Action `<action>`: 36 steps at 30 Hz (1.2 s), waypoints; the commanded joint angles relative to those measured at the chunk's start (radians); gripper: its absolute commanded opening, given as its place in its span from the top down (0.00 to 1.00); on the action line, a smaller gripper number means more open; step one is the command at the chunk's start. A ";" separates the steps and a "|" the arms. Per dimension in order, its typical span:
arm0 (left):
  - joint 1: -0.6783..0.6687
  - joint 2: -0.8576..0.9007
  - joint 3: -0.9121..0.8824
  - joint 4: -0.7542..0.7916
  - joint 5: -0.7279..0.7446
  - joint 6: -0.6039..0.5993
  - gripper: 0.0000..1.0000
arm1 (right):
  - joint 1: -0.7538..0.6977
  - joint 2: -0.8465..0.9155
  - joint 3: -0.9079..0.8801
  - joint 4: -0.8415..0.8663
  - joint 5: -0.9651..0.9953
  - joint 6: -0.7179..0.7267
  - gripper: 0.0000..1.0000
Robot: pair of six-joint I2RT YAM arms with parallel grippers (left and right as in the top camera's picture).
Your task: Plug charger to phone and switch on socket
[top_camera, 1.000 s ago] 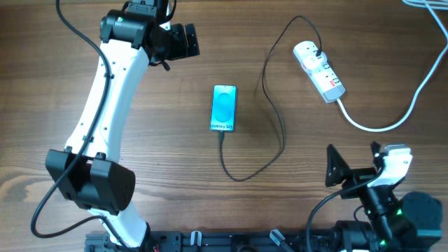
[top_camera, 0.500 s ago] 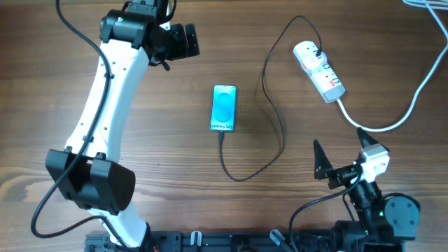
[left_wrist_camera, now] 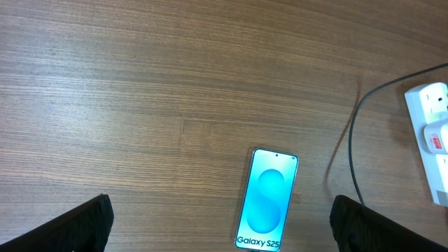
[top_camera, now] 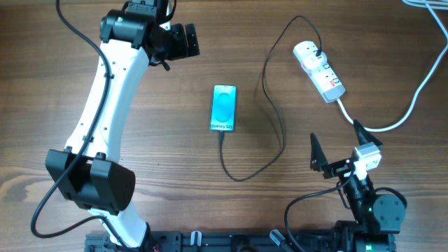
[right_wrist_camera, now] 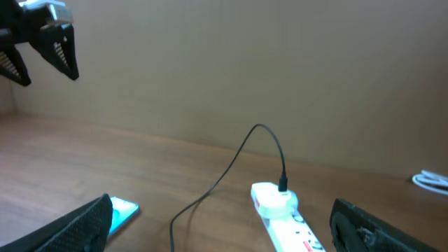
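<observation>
The phone point(top_camera: 223, 108) lies flat mid-table, teal screen up, "Galaxy" end toward the front; it also shows in the left wrist view point(left_wrist_camera: 268, 199) and at the lower left of the right wrist view point(right_wrist_camera: 122, 212). The charger's thin black cable point(top_camera: 278, 126) runs from the phone's front end, loops right and up to a white adapter on the socket point(top_camera: 319, 70), also in the right wrist view point(right_wrist_camera: 287, 213). My left gripper point(top_camera: 183, 40) is open, raised behind and left of the phone. My right gripper point(top_camera: 339, 147) is open and empty, front right, below the socket.
A thick white cord point(top_camera: 420, 87) runs from the socket's near end out to the right and up to the back right corner. The brown wooden table point(top_camera: 140, 140) carries everything. A plain wall stands behind the table in the right wrist view.
My right gripper has swung left and come down toward the socket, from the front right corner. The left arm, phone, cable and socket have not moved.
</observation>
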 commanded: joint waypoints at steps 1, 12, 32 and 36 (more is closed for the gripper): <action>0.003 0.004 -0.004 0.000 -0.010 -0.012 0.00 | 0.004 -0.016 -0.049 0.038 -0.008 -0.017 0.00; 0.003 0.004 -0.004 0.000 -0.010 -0.012 0.00 | 0.004 -0.015 -0.049 -0.059 0.071 -0.020 0.00; 0.003 0.004 -0.004 0.000 -0.010 -0.012 0.00 | 0.004 -0.015 -0.047 -0.081 0.248 0.115 0.00; 0.003 0.004 -0.004 0.000 -0.010 -0.011 0.00 | 0.004 -0.015 -0.047 -0.081 0.244 0.060 0.00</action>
